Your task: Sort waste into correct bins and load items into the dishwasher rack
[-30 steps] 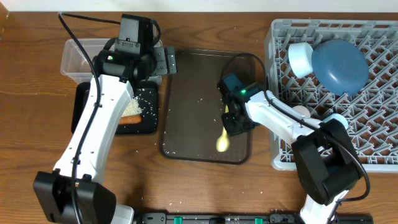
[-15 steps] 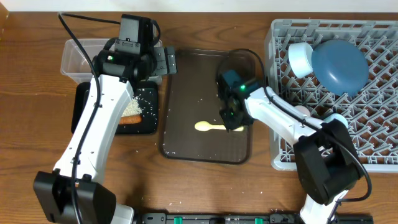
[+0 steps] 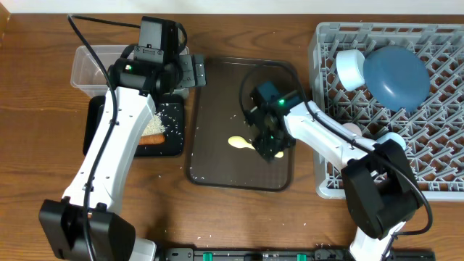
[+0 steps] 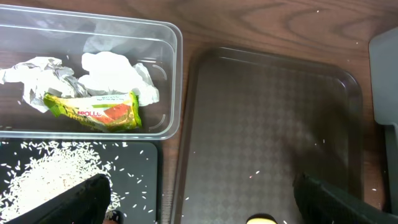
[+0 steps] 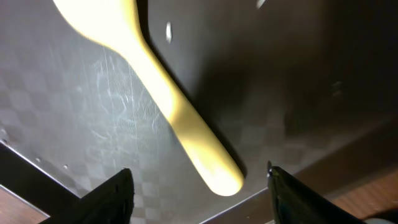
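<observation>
A large square light-grey pegged plastic dishwasher rack (image 3: 442,145) stands right of the flat dark-brown serving tray (image 3: 217,109) on the desk, with a round blue plate (image 3: 395,76) in it. A clear plastic tub (image 4: 177,74) and a glossy black tub (image 4: 142,180) sit left of the tray. The left gripper (image 4: 202,190) hangs wide apart above the tray's left edge. The right gripper (image 5: 199,180), fingers apart, straddles the slim cream-yellow plastic spoon (image 5: 180,124), which lies flat on the tray. Crumpled white tissue (image 4: 112,68) and a printed wrapper (image 4: 93,111) lie in the clear tub, and rice grains (image 4: 37,180) in the black one
</observation>
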